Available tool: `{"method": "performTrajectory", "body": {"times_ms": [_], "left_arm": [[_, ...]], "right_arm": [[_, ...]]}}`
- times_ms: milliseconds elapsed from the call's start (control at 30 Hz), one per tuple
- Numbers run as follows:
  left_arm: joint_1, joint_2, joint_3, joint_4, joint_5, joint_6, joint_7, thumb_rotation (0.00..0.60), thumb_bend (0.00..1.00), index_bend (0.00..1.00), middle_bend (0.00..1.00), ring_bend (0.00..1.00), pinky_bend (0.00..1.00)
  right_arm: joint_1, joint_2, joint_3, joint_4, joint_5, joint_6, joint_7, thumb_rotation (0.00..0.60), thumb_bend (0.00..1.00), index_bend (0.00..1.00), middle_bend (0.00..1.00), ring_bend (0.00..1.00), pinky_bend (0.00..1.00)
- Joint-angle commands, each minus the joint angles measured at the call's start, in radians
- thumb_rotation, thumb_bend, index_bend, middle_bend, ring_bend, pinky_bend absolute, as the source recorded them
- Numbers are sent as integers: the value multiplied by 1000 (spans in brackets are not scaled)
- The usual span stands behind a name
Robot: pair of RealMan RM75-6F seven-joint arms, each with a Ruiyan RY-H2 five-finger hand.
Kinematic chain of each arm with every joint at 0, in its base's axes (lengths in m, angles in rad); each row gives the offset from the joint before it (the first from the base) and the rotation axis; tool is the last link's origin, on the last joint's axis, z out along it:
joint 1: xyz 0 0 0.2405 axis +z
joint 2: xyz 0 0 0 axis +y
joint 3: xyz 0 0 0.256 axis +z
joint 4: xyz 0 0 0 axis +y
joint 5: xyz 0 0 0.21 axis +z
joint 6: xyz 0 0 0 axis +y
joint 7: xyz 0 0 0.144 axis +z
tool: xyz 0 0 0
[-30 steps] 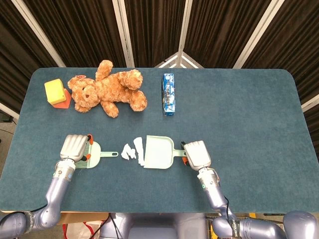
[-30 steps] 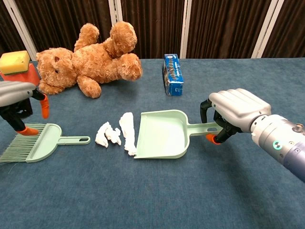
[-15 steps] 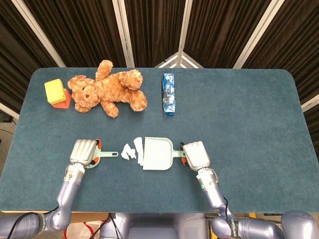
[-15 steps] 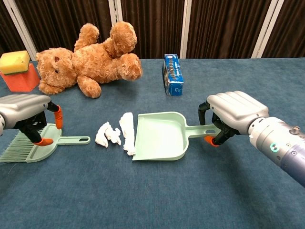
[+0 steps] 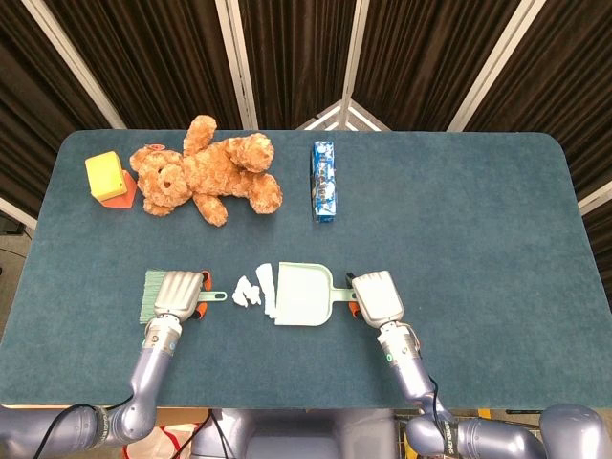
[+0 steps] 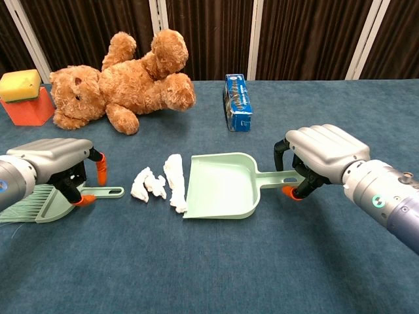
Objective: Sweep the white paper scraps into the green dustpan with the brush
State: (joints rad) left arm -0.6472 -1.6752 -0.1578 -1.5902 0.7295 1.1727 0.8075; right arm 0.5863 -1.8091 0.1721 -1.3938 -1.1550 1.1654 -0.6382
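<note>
1. Head view: my left hand (image 5: 179, 293) sits over the handle of the small pale green plastic brush (image 5: 153, 295), whose fan of bristles sticks out on the hand's outer side. The fingers curl down around the handle, but I cannot tell from above whether they have closed on it.
2. Head view: my right hand (image 5: 378, 296) is at the end of the handle of the flat, pale green plastic dustpan (image 5: 301, 294), fingers bent around it. The crumpled white paper scraps (image 5: 254, 290) lie between my two hands, touching the dustpan's open lip.
3. Chest view: the left hand (image 6: 62, 163) arches over the brush (image 6: 49, 199) handle with its orange-tipped fingers (image 6: 100, 168) down either side. The brush lies flat on the blue felt-like counter (image 6: 216, 261), so I judge it bracketed, not yet lifted.
4. Chest view: the right hand (image 6: 321, 157) pinches the dustpan (image 6: 222, 186) handle between thumb and fingers.
5. Handling, as I judge it: the scraps (image 6: 160, 182) are feather-light and soft and will scatter or snag on the nap, so short, low strokes suit. The brush is light and stiff with springy bristles; I would grip it mid-handle. The smooth, thin dustpan may skate unless pressed down.
</note>
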Motion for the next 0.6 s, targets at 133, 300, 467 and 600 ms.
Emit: {"method": "performTrajectory", "body": {"times_ms": [133,300,467,600], "left_arm": [[-4,-20,10,29,-7,10,4,600,431,446,935,963,999],[-4,-24,14,45,-12,13,1,600,431,445,935,963,999],[-5,-28,16,56,-16,6,-6,600,434,463,935,963,999],[-2,-40,20,66,1,8,-27,600,491,565,957,980,1000]], "right_arm": [[0,0,-1,6,-1,-2,8,600,457,580,919,879,804],[0,-4,-4,14,-3,-3,12,600,457,580,918,879,804],[-2,-8,-7,21,-2,-3,13,600,458,580,919,879,804],[-3,-7,-9,21,-4,-1,10,600,458,580,919,879,804]]}}
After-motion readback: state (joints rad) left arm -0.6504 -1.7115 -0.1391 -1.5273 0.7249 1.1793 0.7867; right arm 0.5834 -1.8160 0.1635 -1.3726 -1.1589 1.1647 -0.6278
